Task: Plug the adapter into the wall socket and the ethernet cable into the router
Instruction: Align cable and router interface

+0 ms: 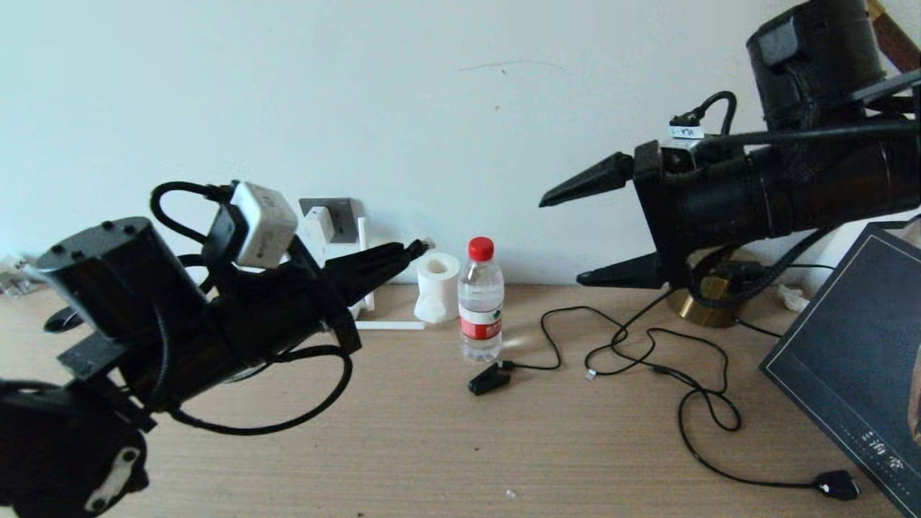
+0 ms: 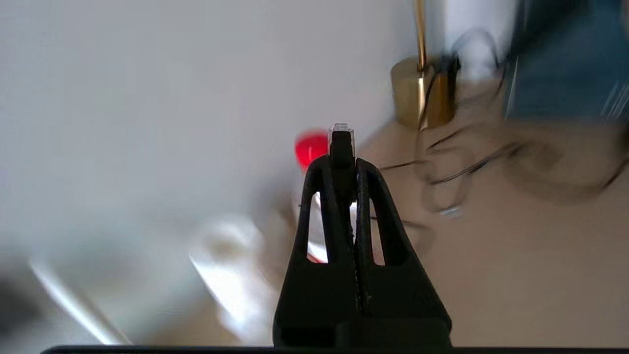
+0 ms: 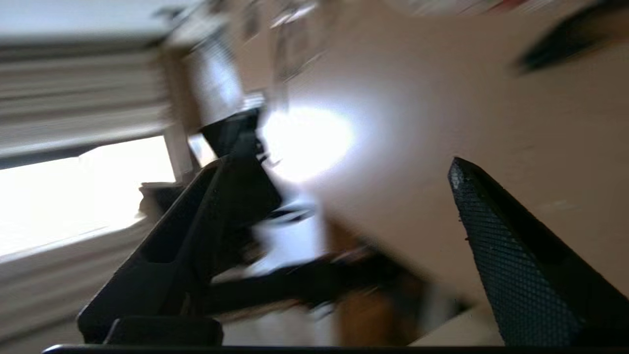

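My left gripper (image 1: pixel 414 250) is shut on the ethernet cable's plug (image 1: pixel 426 244), whose clear tip (image 2: pixel 341 132) sticks out past the fingertips. It hovers above the table near the wall, just left of the paper roll. The dark grey wall socket (image 1: pixel 344 216) is behind it, with the white adapter (image 1: pixel 319 224) sitting against the plate. Only thin white antennas (image 1: pixel 364 241) of the router show; my left arm hides its body. My right gripper (image 1: pixel 563 239) is open and empty, raised high on the right.
A white paper roll (image 1: pixel 439 284) and a red-capped water bottle (image 1: pixel 481 306) stand near the wall. A black clip on thin wire (image 1: pixel 489 378), a chunky black plug (image 1: pixel 836 485), a brass lamp base (image 1: pixel 709 293) and a dark book (image 1: pixel 856 360) lie to the right.
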